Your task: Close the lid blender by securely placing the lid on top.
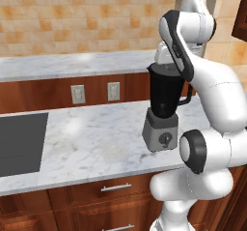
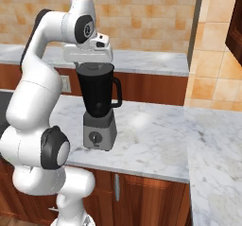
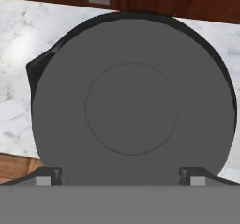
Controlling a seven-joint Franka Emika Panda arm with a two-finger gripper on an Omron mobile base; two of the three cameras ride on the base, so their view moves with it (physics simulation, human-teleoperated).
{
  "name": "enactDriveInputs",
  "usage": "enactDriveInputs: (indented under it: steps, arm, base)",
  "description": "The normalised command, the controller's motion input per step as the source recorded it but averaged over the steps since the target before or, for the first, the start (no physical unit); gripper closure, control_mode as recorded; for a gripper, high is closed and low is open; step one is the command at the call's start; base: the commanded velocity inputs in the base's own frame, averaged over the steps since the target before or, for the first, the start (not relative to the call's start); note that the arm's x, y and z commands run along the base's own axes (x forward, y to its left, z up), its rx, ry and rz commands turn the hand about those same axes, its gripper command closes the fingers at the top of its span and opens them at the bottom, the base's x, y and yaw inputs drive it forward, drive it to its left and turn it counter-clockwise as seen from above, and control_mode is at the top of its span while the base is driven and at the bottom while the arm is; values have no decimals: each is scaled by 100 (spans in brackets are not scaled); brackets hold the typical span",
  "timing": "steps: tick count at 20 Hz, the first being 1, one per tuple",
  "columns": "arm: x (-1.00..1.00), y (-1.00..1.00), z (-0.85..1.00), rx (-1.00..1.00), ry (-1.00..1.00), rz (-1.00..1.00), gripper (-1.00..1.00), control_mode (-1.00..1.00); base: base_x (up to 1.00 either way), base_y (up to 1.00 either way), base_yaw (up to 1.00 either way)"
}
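The counter point(image 1: 87, 143) is carrying the blender point(image 1: 163, 110) near its front edge, the grey base sitting upright with its knob facing forward. The arm is bending over it, with the hand hanging directly above the jar's mouth. In the hand view the lid point(image 3: 131, 108) is lying flat over the jar's rim, covering the opening. The gripper point(image 3: 122, 175) is spread wide, its fingertips point(image 3: 47, 175) standing apart at either side and gripping nothing.
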Motion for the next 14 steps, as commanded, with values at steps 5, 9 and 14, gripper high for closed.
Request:
enactDriveInputs:
  steps: [5,9,14]
  arm:
    - [-79,0,0,0,-17,0,-100,-100]
    - [-100,0,1,0,-15,0,-100,-100]
    - [-99,12,4,0,-13,0,-100,-100]
  base:
    - [0,0,0]
    - [0,0,0]
    - [0,0,0]
